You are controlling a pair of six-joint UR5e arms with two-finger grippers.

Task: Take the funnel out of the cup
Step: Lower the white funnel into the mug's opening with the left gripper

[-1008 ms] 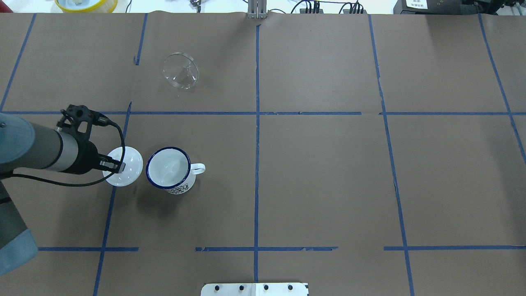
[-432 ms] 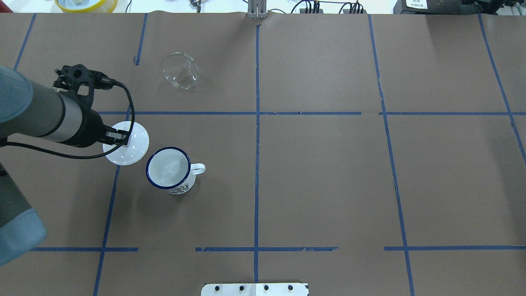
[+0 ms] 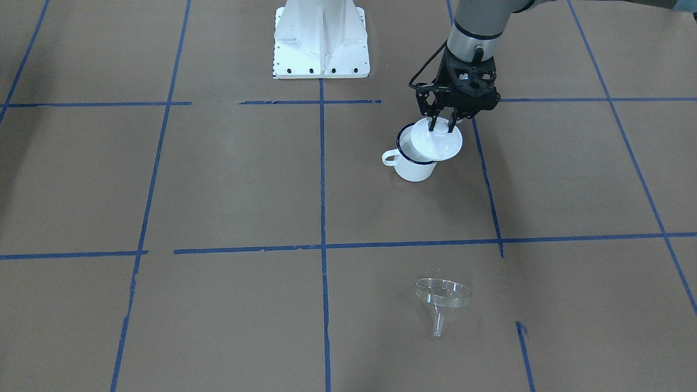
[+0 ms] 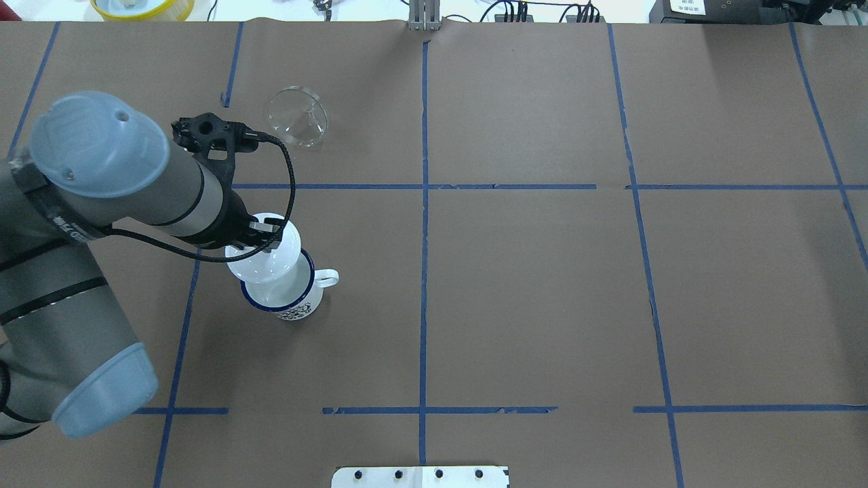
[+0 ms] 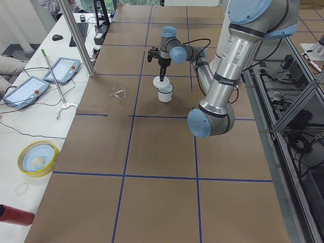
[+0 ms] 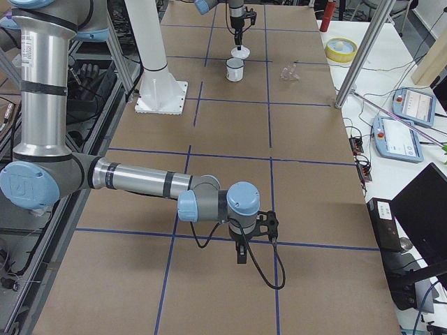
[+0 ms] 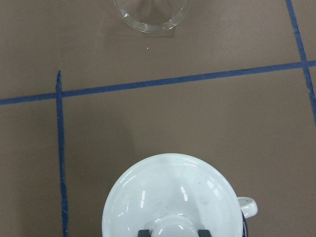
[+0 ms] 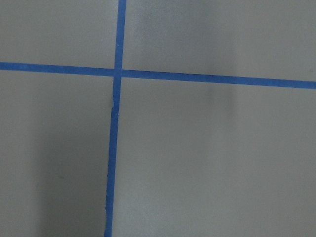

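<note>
The clear funnel (image 4: 297,116) lies on its side on the brown table, far from the cup and apart from it; it also shows in the front view (image 3: 442,294) and at the top of the left wrist view (image 7: 150,12). The white cup (image 4: 293,301) with a dark blue rim stands upright (image 3: 414,166). My left gripper (image 3: 442,124) is shut on the knob of a white round lid (image 4: 264,257) and holds it over the cup's mouth, covering most of it. My right gripper (image 6: 241,252) hovers low over bare table far off; I cannot tell if it is open.
The white robot base plate (image 3: 321,38) stands at the table's near middle edge. A yellow bowl (image 4: 142,7) sits beyond the far edge. Blue tape lines cross the brown paper. A metal pole (image 5: 76,35) and tablets stand on the side table.
My left gripper has carried the white lid from beside the cup's left to the right, and it is now over the cup's mouth. The funnel and cup have not moved.
</note>
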